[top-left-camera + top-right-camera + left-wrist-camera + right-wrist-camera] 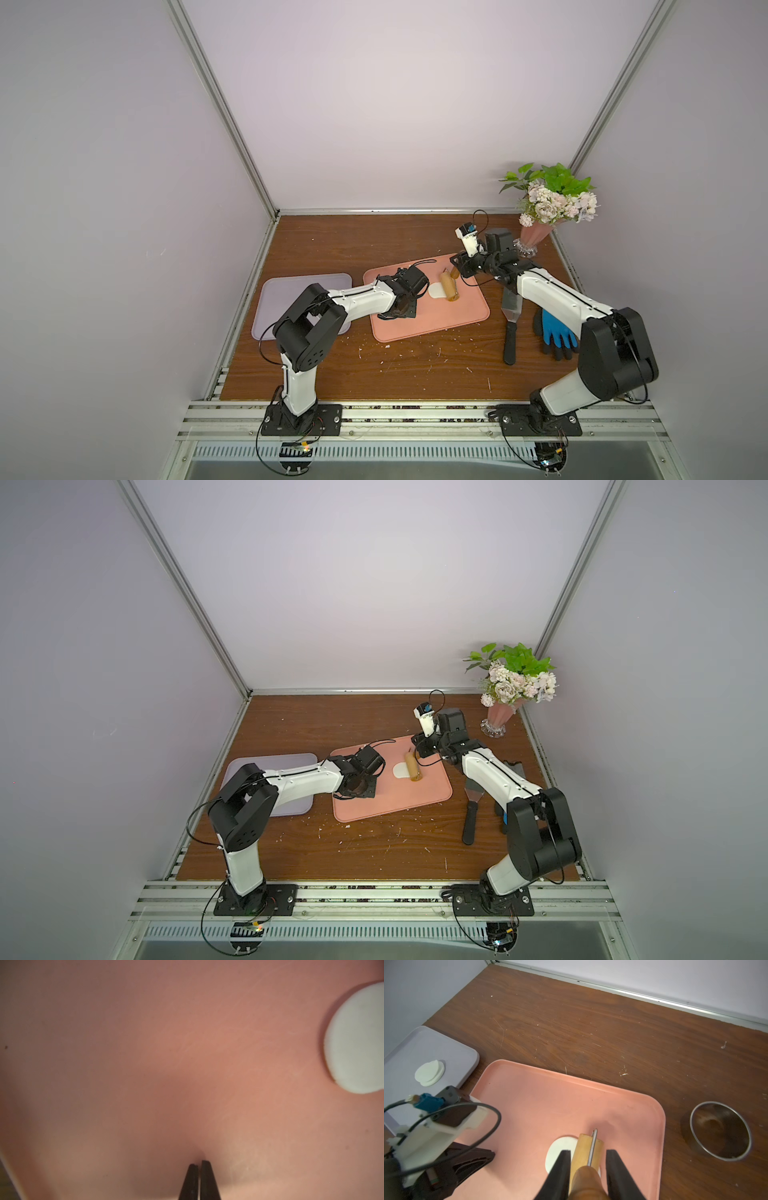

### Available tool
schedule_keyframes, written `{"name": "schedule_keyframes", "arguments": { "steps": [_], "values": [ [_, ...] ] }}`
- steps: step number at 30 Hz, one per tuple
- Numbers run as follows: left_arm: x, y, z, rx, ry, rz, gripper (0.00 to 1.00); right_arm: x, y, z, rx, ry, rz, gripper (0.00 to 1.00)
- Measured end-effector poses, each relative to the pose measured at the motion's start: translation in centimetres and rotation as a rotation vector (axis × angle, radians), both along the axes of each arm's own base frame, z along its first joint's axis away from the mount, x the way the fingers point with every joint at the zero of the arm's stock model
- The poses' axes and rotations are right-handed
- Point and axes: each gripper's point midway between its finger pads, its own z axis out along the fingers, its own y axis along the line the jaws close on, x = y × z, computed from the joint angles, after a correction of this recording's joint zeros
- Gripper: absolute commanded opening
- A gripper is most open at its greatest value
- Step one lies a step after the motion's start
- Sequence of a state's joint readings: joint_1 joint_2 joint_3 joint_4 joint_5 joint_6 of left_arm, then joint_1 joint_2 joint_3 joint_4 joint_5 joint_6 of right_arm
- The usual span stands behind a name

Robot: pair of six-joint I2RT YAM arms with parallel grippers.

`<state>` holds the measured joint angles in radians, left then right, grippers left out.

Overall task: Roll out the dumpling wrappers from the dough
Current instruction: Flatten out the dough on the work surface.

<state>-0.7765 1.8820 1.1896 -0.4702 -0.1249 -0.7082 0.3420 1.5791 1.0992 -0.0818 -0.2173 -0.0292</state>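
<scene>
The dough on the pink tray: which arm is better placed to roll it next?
Right. The right gripper holds the roller, which lies on the dough. The left gripper is shut and empty over bare pink tray, beside the dough.

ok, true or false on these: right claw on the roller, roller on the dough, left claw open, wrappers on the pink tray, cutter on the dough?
The right claw holds the wooden roller by its handle: true.
The roller rests on the dough on the pink tray: true.
The left claw is open: false, it is shut and empty.
The dumpling wrappers lie on the pink tray: false, they are stacked on the purple tray.
The steel ring cutter sits on the dough: false, it is on the table beside the pink tray.
</scene>
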Motion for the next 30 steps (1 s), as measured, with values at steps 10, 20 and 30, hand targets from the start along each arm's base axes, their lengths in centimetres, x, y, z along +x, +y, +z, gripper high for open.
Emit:
{"name": "schedule_keyframes", "arguments": {
  "steps": [10,20,30],
  "values": [
    [0.0,0.0,0.0,0.001,0.001,0.000,0.00,-0.4,2.9,-0.5,-0.063,-0.055,0.107,0.00],
    [0.0,0.0,0.0,-0.001,-0.001,0.000,0.00,-3.0,4.1,-0.7,-0.028,-0.171,0.159,0.00],
    [0.1,-0.1,0.0,-0.004,-0.004,0.000,0.00,-3.7,5.2,-1.2,-0.027,-0.203,0.181,0.00]
  ]
}}
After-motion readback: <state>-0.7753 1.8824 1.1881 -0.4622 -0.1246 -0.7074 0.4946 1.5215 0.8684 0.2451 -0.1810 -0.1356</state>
